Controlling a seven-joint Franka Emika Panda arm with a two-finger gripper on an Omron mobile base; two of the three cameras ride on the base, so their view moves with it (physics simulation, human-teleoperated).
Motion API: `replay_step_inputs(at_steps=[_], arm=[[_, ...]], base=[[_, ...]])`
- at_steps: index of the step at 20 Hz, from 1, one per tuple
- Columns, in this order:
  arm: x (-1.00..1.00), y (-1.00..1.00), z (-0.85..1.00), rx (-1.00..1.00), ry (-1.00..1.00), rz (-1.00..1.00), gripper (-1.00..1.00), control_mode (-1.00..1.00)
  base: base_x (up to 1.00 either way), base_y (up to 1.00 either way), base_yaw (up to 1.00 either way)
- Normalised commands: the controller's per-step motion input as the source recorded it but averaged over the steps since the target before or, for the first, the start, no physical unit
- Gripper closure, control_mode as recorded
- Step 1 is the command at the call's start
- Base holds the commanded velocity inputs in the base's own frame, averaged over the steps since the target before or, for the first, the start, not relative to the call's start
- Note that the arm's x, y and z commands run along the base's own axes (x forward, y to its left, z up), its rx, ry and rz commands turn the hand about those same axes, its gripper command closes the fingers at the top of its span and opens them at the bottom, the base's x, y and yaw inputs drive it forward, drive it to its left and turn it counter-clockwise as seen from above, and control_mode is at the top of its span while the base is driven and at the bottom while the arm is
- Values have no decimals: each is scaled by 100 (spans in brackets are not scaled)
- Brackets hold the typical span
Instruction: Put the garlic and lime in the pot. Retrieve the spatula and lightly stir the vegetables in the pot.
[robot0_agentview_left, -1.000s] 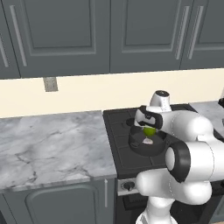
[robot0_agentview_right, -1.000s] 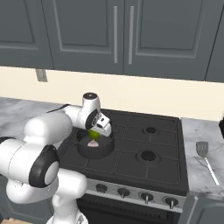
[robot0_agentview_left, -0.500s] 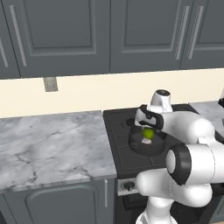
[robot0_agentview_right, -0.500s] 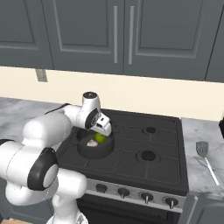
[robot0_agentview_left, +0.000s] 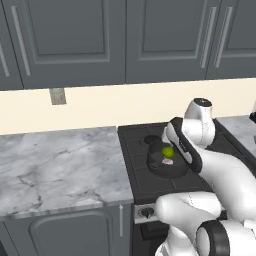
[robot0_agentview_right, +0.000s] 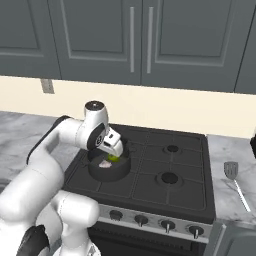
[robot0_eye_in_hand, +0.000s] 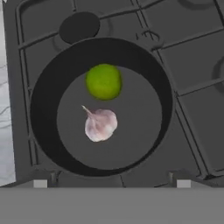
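On the stove's front-left burner sits the pot (robot0_eye_in_hand: 48, 131), holding the lime (robot0_eye_in_hand: 103, 82) and the garlic (robot0_eye_in_hand: 101, 124) close together. Above it hangs the gripper (robot0_agentview_right: 114, 150), spread wide and empty. Over on the right tabletop (robot0_agentview_right: 225, 200) lies the spatula (robot0_agentview_right: 235, 180).

White arm (robot0_agentview_right: 55, 145), rounded glossy links w/ dark joint bands; black-edged hand housing; small dark fingers (robot0_eye_in_hand: 40, 183), pale tips.
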Motion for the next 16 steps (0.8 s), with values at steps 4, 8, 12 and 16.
replay_step_inputs(at_steps=[4, 8, 12, 16], arm=[[-98, 0, 6, -4, 0, 10, -100, -100], [-53, 0, 21, -15, 0, 20, -100, -100], [-25, 0, 24, -15, 0, 22, -100, -100], [0, 0, 0, 0, 0, 0, -100, -100]], base=[[0, 0, 0], [0, 0, 0], [0, 0, 0], [0, 0, 0]])
